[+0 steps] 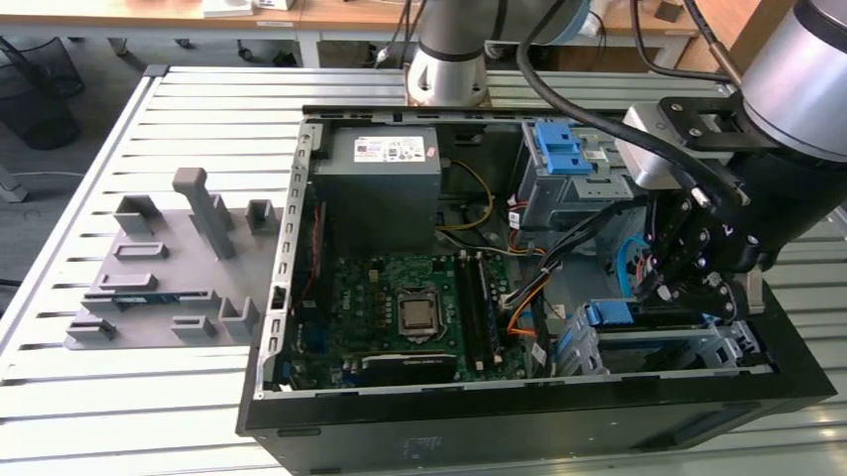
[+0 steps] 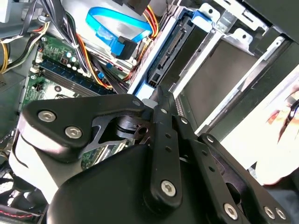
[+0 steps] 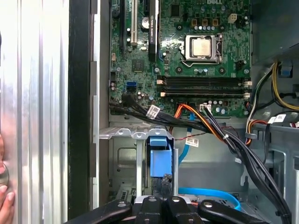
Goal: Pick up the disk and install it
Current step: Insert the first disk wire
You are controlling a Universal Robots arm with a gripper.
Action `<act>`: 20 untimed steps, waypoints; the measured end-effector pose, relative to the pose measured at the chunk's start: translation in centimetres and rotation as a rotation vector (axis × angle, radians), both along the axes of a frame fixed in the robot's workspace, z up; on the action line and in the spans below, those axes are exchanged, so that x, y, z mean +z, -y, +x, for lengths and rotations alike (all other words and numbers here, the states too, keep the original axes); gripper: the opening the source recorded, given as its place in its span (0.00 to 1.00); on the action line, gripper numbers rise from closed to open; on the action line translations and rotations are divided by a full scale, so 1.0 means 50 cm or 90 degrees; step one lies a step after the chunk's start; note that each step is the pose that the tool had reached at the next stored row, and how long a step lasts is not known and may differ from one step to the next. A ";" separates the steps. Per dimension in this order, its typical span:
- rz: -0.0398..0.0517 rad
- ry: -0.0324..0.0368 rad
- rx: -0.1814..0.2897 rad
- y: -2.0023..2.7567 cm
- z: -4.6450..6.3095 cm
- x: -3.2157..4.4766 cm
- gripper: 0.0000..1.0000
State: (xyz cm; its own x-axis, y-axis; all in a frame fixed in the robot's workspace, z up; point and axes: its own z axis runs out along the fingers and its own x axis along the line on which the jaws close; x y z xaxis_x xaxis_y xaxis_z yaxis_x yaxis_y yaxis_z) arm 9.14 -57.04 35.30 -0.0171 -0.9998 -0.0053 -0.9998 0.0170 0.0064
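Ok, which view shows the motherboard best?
The first wrist view: the motherboard faces the camera squarely. The exterior view shows it obliquely inside the case; in the second wrist view the gripper covers most of it.

We see even, bright daylight across the slatted desk (image 1: 133,139) in the exterior view. In both wrist views its metal glares white, while the gripper (image 2: 161,154) close up looks soft and dark.
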 end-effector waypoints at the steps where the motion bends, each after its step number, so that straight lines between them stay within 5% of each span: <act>1: 0.0000 0.0000 0.000 -0.0001 0.001 0.002 0.11; 11: 0.0000 0.0000 0.000 -0.0022 0.057 0.002 0.11; 20: 0.0001 0.0001 0.000 -0.0089 0.063 0.021 0.11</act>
State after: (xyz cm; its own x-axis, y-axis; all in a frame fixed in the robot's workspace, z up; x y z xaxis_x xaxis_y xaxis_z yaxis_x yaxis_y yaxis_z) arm 12.29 -56.60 36.38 -0.0170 -0.9998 -0.0055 -0.9998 0.0169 0.0063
